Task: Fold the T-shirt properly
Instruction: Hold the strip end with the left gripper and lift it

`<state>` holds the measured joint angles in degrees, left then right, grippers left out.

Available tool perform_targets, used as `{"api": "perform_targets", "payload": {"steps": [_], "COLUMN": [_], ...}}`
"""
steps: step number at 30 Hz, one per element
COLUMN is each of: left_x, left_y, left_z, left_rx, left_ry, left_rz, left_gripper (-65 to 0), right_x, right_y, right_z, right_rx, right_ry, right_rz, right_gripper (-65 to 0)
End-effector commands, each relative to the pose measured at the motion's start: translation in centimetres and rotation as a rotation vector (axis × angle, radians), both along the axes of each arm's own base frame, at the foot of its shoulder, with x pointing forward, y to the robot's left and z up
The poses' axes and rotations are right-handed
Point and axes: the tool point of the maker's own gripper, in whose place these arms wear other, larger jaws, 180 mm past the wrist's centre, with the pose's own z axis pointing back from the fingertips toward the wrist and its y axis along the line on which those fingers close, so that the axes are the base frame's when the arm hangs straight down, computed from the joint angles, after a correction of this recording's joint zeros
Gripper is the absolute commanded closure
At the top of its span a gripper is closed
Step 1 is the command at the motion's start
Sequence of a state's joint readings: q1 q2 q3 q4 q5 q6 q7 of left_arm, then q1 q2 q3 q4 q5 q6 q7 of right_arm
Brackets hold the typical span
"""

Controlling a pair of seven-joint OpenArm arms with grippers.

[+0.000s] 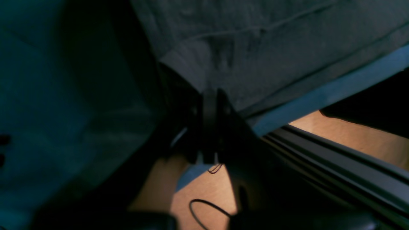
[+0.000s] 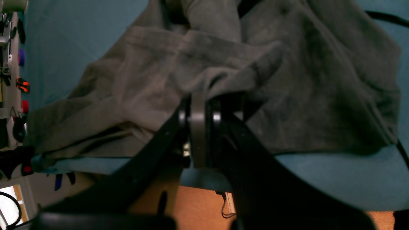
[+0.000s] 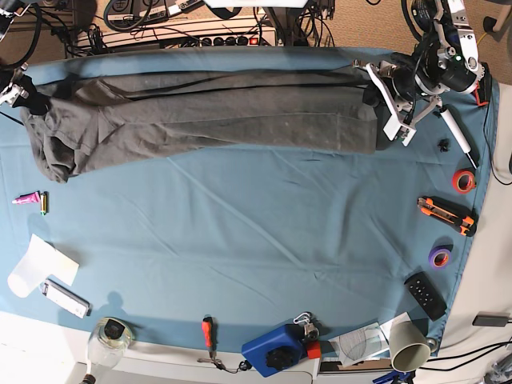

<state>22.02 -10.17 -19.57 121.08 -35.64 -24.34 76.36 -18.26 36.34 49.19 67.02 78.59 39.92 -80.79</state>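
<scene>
The T-shirt [image 3: 208, 112] lay stretched in a long dark band across the far part of the teal table cloth [image 3: 256, 232], running from one far corner to the other.

Nearest the camera in the base view, along the near edge of the cloth, stood a blue device [image 3: 276, 350] with a red-handled tool [image 3: 207, 330] just beside it, a paper cup [image 3: 408, 346] tipped on its side, and a clear glass jar [image 3: 112, 334]. A white bar [image 3: 66, 298] and a folded sheet of paper [image 3: 36, 264] lay near that view's left edge, and a pink marker [image 3: 27, 198] sat further up the same side. On that view's right, a black remote [image 3: 424, 294], a purple tape roll [image 3: 439, 256], an orange utility knife [image 3: 446, 214] and an orange tape roll [image 3: 463, 180] were strung along the cloth's edge.

Beyond the bare middle of the cloth, the shirt lay flattened and creased lengthwise, with its end on that view's left bunched into loose folds.

The left gripper [image 1: 209, 95] had its jaws pinched together on the shirt's hem, the grey fabric draping over them at the corner of the table. The right gripper [image 2: 199, 99] was likewise clamped on a fold of the shirt, with rumpled cloth heaped just past its tips. In the base view, the left arm [image 3: 436, 68] stood at the far corner on that view's right, touching the shirt's end.
</scene>
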Motion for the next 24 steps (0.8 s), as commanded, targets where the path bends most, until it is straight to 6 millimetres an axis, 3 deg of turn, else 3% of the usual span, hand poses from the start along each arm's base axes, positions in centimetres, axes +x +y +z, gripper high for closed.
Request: {"api": "perform_targets", "payload": {"steps": [1,3,7,9,16,20,24], "left_x": [0.3,0.3,0.5,0.5,0.8,1.6,2.0], "left_y": [0.0,-0.1,-0.1,-0.1,-0.4,-0.8,-0.6], "left_z": [0.7,0.7,0.8,0.8,1.3,2.5,2.4], "left_rx": [0.003,0.003,-0.002,-0.002,-0.007,-0.023,-0.013], "left_ry": [-0.031,-0.034,-0.045,-0.045,-0.066,-0.132,-0.14], "left_rz": [-0.015,-0.022,-0.019,-0.019,-0.019,-0.014,0.019], "left_gripper": [0.0,-3.0,-31.1,-36.9,-37.0,-37.0,-37.0], "right_x": [1.1,1.2,1.5,1.5,1.9,2.0,1.6], "right_y": [-0.9,-0.8,-0.6,-0.6,-1.6,-3.5,-5.8], "right_z": [2.1,2.3,2.7,2.7,4.1,7.0,10.9], "right_rx": [-0.026,-0.019,-0.003,-0.003,-0.028,-0.065,-0.136], "right_ry": [-0.057,-0.068,-0.091,-0.09,-0.116,-0.202,-0.317], "right_rz": [0.006,0.006,0.005,0.005,0.002,-0.053,-0.125], "right_gripper": [0.0,0.0,-10.8,-15.2,-15.9,-15.9,-15.9]}}
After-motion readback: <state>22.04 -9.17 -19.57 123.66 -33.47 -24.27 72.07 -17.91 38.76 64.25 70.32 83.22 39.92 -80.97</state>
